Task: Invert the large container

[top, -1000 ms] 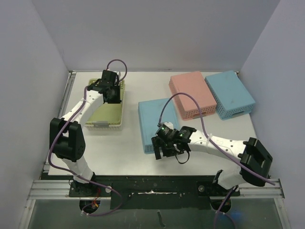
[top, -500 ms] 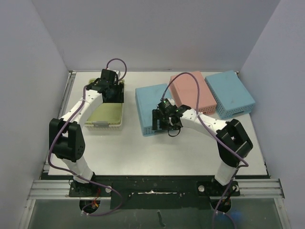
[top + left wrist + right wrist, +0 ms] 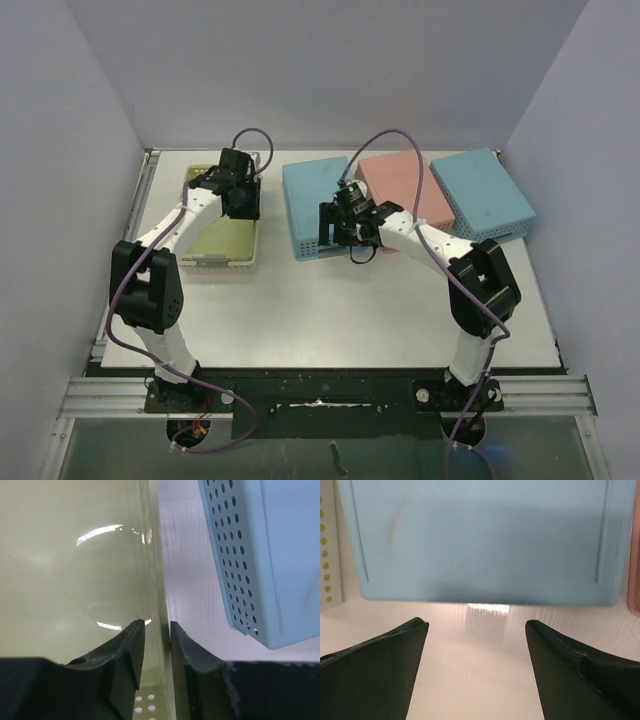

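The large yellow container (image 3: 225, 240) lies open-side up, long axis running near-to-far.

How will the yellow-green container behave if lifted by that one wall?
The yellow-green container is probably light: thin perforated plastic. It likely swings, since the left fingers pinch only one wall. Glossy surface may slip.

The yellow-green container (image 3: 75, 580) is smooth, glossy plastic that throws bright curved highlights, and its thin wall is pierced with small round holes. The blue container (image 3: 280, 555) is plastic too, but matt; its flat base is smooth apart from a faint brownish scuff, and rows of punched holes run along its side. The fingers (image 3: 125, 660) of my left claw (image 3: 156, 630) are dull, slightly grainy black plastic, and the white worktop (image 3: 485, 680) has a finely ribbed satin sheen.
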